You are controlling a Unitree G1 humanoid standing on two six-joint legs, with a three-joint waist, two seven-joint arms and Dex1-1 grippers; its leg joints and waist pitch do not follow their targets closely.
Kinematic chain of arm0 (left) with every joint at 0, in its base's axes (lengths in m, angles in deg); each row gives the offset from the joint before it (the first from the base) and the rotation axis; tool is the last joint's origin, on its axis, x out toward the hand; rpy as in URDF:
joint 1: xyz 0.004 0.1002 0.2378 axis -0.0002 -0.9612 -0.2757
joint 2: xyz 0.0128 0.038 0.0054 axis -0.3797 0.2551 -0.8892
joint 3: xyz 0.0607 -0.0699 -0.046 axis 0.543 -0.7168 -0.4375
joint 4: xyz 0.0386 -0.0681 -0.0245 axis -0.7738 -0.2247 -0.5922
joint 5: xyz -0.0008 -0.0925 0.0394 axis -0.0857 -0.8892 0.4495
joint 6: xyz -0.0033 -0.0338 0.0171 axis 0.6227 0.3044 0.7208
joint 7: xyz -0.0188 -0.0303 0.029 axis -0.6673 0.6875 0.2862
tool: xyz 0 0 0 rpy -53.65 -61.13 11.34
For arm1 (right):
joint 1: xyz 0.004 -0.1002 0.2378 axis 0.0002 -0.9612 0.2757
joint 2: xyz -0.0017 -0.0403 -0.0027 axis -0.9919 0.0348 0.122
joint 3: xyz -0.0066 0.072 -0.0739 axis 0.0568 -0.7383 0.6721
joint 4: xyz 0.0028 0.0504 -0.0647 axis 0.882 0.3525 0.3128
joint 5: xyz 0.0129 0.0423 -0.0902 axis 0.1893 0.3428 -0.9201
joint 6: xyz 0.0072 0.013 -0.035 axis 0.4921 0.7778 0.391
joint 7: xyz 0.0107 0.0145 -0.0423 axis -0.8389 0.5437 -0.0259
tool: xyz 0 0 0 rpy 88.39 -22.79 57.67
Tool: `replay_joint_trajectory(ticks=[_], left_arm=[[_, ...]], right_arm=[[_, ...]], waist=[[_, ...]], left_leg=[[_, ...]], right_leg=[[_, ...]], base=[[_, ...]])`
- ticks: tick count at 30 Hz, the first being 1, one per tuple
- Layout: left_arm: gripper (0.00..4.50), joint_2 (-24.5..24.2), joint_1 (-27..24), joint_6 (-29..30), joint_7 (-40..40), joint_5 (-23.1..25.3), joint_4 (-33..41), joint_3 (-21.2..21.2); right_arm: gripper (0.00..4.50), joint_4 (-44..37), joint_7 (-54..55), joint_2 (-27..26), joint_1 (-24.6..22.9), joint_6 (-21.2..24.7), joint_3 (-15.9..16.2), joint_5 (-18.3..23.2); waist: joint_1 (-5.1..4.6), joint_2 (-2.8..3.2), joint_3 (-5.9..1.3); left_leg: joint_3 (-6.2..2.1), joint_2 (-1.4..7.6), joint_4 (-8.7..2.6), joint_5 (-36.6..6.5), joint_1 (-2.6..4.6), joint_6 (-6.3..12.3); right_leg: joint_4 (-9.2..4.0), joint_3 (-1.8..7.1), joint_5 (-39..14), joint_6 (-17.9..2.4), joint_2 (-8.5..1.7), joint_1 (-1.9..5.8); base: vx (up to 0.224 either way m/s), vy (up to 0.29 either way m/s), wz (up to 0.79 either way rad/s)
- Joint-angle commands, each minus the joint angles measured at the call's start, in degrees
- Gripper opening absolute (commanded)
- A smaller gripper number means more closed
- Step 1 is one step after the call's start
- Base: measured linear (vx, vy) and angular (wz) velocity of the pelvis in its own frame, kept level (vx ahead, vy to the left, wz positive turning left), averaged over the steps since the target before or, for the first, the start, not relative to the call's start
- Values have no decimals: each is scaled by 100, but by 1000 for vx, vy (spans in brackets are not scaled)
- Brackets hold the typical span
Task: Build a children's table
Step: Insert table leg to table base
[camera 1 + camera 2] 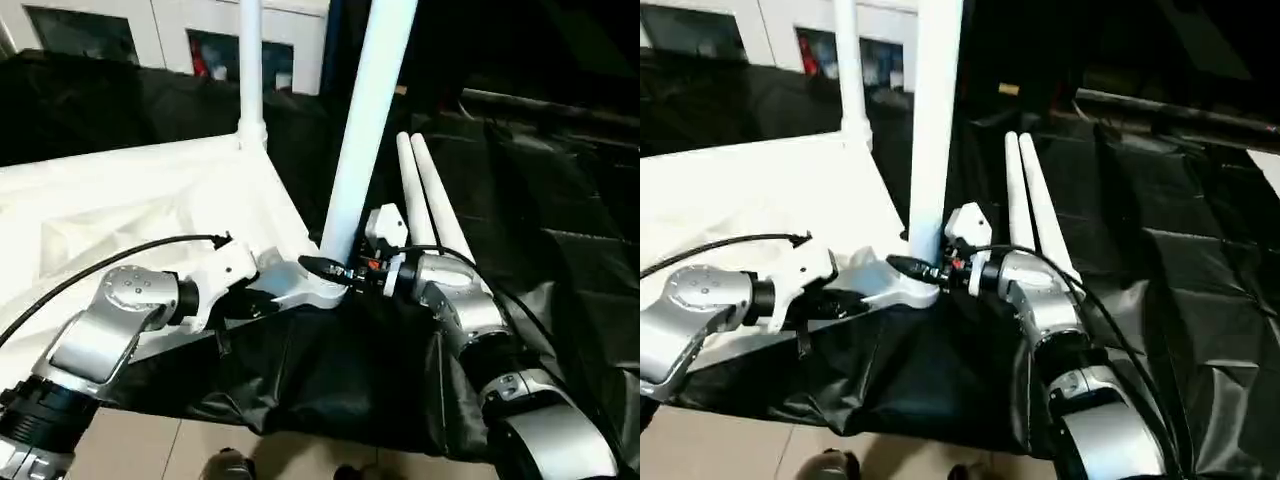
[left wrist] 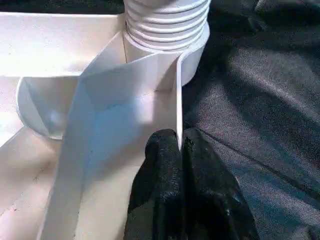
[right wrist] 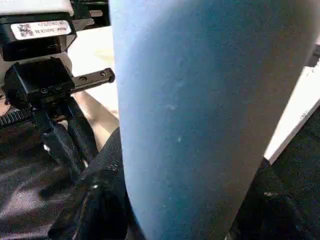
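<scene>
Silver, rounded forearm housings with circular joint caps on the Unitree G1's left arm [image 1: 120,305] and right arm [image 1: 470,310], each joined to a white wrist block. Thin black cables loop along both forearms. The left gripper [image 2: 182,145] has matte black, softly textured fingers. The right gripper [image 1: 322,267] is black, with small red parts behind it. A white barcode label [image 3: 40,29] and tiny screws mark the black gripper mount.
</scene>
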Motion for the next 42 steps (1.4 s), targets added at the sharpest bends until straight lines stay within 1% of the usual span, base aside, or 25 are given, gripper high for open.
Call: replay_joint_trajectory(ticks=[1, 7, 9, 11, 12, 13, 14, 15, 17, 18, 19, 20, 22, 23, 24, 25, 27, 30, 32, 35, 38, 39, 40, 41, 42], left_arm=[[0, 92, 48, -6, 90, -73, 214, -43], [0, 117, 31, 49, 153, -42, 240, -75], [0, 216, 72, 198, 373, -10, 224, -131], [0, 228, 78, 218, 399, -7, 223, -137], [0, 274, 100, 291, 494, 4, 224, -161], [0, 378, 147, 428, 723, 67, 225, -197], [0, 582, 227, 669, 1127, 181, 246, -253], [0, 657, 255, 754, 1272, 224, 256, -272], [0, 832, 305, 963, 1538, 269, 310, -311], [0, 1084, 366, 1231, 1856, 341, 404, -318], [0, 1084, 366, 1231, 1856, 341, 404, -318], [0, 1302, 411, 1412, 2099, 410, 470, -294], [0, 1748, 481, 1670, 2595, 588, 476, -212], [0, 1988, 517, 1720, 2851, 688, 390, -151], [0, 2125, 542, 1717, 3026, 761, 288, -104], [0, 2178, 578, 1653, 3151, 872, 148, -34], [0, 2211, 627, 1587, 3285, 961, -23, 0], [0, 2255, 681, 1565, 3398, 970, -162, -20], [0, 2280, 699, 1590, 3443, 972, -194, -41], [0, 2282, 691, 1690, 3479, 1042, -157, -91], [0, 2236, 724, 1598, 3429, 1033, -193, -67], [0, 2222, 731, 1565, 3394, 1018, -200, -59], [0, 2213, 737, 1544, 3371, 1008, -205, -54], [0, 2205, 741, 1518, 3343, 992, -208, -49], [0, 2193, 747, 1485, 3303, 971, -214, -43]], right_arm=[[193, 398, -45, 59, -255, 141, 263, -308], [193, 530, 104, 42, -272, -25, 280, -421], [193, 773, 910, -61, -141, -33, 115, -506], [193, 798, 1002, -74, -125, -29, 94, -512], [193, 887, 1332, -119, -69, -13, 17, -525], [193, 1010, 1793, -196, 3, 21, -85, -526], [193, 1199, 2504, -336, 115, 106, -243, -501], [193, 1263, 2740, -387, 153, 137, -295, -489], [193, 1402, 3203, -498, 240, 224, -388, -461], [193, 1577, 3722, -657, 367, 344, -468, -429], [193, 1577, 3722, -657, 367, 344, -468, -429], [193, 1708, 4097, -784, 475, 417, -493, -429], [193, 1911, 4708, -1016, 659, 490, -501, -461], [193, 1998, 4989, -1136, 749, 482, -468, -516], [193, 2053, 5154, -1217, 802, 465, -440, -565], [193, 2091, 5242, -1286, 838, 462, -459, -554], [193, 2124, 5327, -1348, 864, 456, -488, -546], [193, 2150, 5402, -1401, 876, 437, -491, -580], [193, 2174, 5454, -1426, 884, 417, -487, -615], [193, 2259, 5525, -1472, 903, 341, -551, -609], [193, 2281, 5434, -1536, 943, 336, -792, -428], [193, 2285, 5360, -1541, 959, 351, -826, -382], [228, 2290, 5306, -1543, 971, 363, -847, -353], [249, 2293, 5299, -1543, 982, 358, -860, -342], [263, 2296, 5292, -1543, 997, 353, -877, -329]], waist=[[-41, 97, -167], [-43, 105, -187], [-50, 113, -219], [-85, 113, -215], [-96, 115, -209], [-96, 115, -209], [-122, 128, -222], [-110, 120, -255], [-124, 118, -241], [-119, 146, -266], [-132, 137, -273], [-137, 134, -272], [-132, 136, -282], [-156, 79, -272], [-149, 84, -280], [-159, 64, -282], [-136, 69, -286], [-132, 57, -263], [-134, 54, -236], [-143, 50, -221], [-143, 51, -217], [-147, 75, -238], [-148, 69, -236], [-145, 86, -240], [-146, 79, -240]], left_leg=[[-169, 342, -504, -1887, 107, 95], [-170, 348, -526, -1868, 112, 82], [-157, 352, -537, -1738, 117, 61], [-168, 346, -546, -1761, 93, 1], [-170, 349, -549, -1781, 91, 2], [-170, 349, -549, -1781, 91, 2], [-163, 360, -556, -1790, 114, -105], [-167, 345, -536, -1739, 111, -111], [-158, 342, -547, -1664, 72, -98], [-148, 349, -536, -1591, 92, -117], [-144, 348, -535, -1538, 90, -114], [-133, 338, -531, -1443, 68, -102], [-122, 323, -508, -1325, 81, -76], [-113, 320, -505, -1209, 42, -50], [-115, 318, -501, -1135, 42, -34], [-100, 310, -483, -1055, 57, 17], [-93, 286, -473, -879, 42, 131], [-79, 285, -476, -917, 67, 187], [-95, 300, -509, -1240, 69, 113], [-114, 305, -532, -1463, 68, 41], [-117, 308, -541, -1494, 63, 32], [-117, 310, -540, -1466, 66, 22], [-116, 311, -540, -1465, 65, 27], [-118, 313, -542, -1469, 65, 24], [-114, 308, -540, -1471, 63, 25]], right_leg=[[-640, 405, -2951, -861, -619, 101], [-660, 405, -2914, -884, -625, 113], [-641, 401, -2696, -949, -616, 123], [-637, 390, -2693, -984, -617, 140], [-643, 393, -2719, -951, -620, 136], [-643, 393, -2719, -951, -620, 136], [-628, 401, -2674, -1010, -613, 113], [-628, 397, -2622, -987, -627, 139], [-616, 398, -2470, -987, -613, 142], [-575, 403, -2133, -1009, -597, 137], [-564, 404, -1991, -1037, -592, 141], [-545, 400, -1770, -1058, -577, 162], [-524, 395, -1492, -1067, -567, 153], [-510, 396, -1339, -1059, -562, 174], [-502, 393, -1260, -1045, -568, 189], [-500, 388, -1075, -1021, -543, 168], [-465, 381, -735, -976, -533, 197], [-483, 382, -811, -946, -527, 171], [-536, 382, -1325, -854, -542, 158], [-578, 391, -1766, -732, -556, 138], [-587, 399, -1804, -696, -563, 130], [-580, 393, -1727, -709, -556, 136], [-579, 393, -1699, -714, -552, 133], [-574, 395, -1668, -731, -554, 136], [-578, 395, -1659, -736, -554, 136]], base=[[0, 0, 0], [0, 0, 0], [0, 0, 0], [0, 0, 0], [0, 0, 0], [0, 0, 0], [0, 0, 0], [0, 0, 0], [0, 0, 0], [0, 0, 0], [0, 0, 0], [0, 0, 0], [0, 0, 0], [0, 0, 0], [0, 0, 0], [0, 0, 0], [28, 4, 0], [0, 0, 0], [0, 0, 0], [0, 0, 0], [0, 0, 0], [0, 0, 0], [0, 0, 0], [0, 0, 0], [0, 0, 0]])
